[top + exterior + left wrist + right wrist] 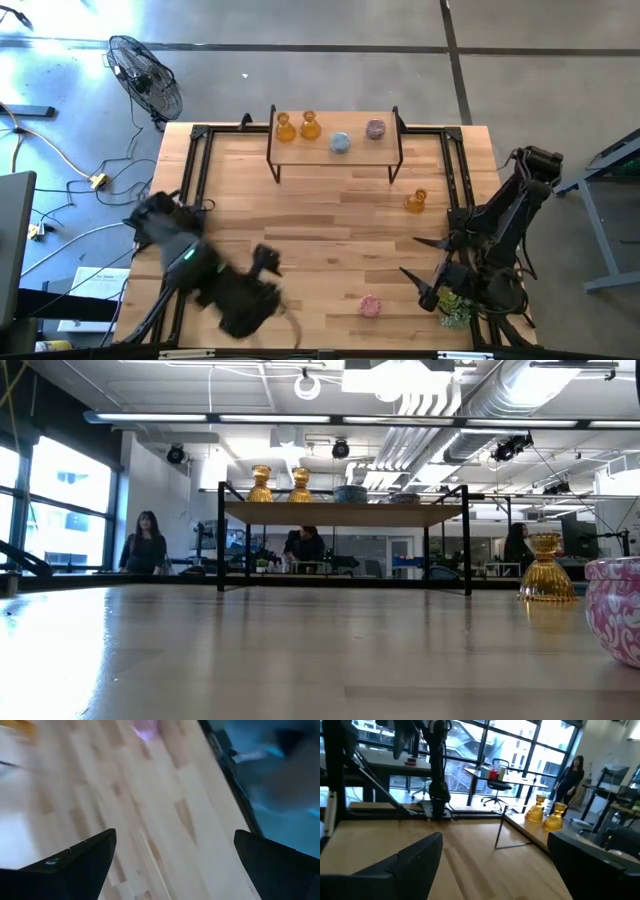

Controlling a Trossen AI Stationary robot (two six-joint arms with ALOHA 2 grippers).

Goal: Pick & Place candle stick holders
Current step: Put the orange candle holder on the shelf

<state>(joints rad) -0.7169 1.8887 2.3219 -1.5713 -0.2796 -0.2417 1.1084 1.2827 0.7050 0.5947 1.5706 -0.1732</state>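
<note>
- Four candle stick holders sit on my raised shelf point(300, 146): two amber point(297, 127), one blue point(340, 143), one pink point(375, 128).
- My left gripper point(172, 857) and right gripper point(492, 865) both gape wide, empty.
- Left to place: the amber holder point(416, 201) and pink holder point(370, 305) on the table.

Your bench point(330, 230) is pale wood in glued strips, smooth with a soft sheen that catches the ceiling light in the low view. The small shelf point(335, 150) at twelve o'clock has the same wooden top on thin black metal legs. On it you have two amber holders point(297, 126) of ribbed, glossy translucent glass. The pink holder point(370, 305) at five o'clock looks like patterned glass. Each tool, left point(175, 865) and right point(495, 865), shows matt black fingers. The floor point(400, 40) is polished grey concrete.
</note>
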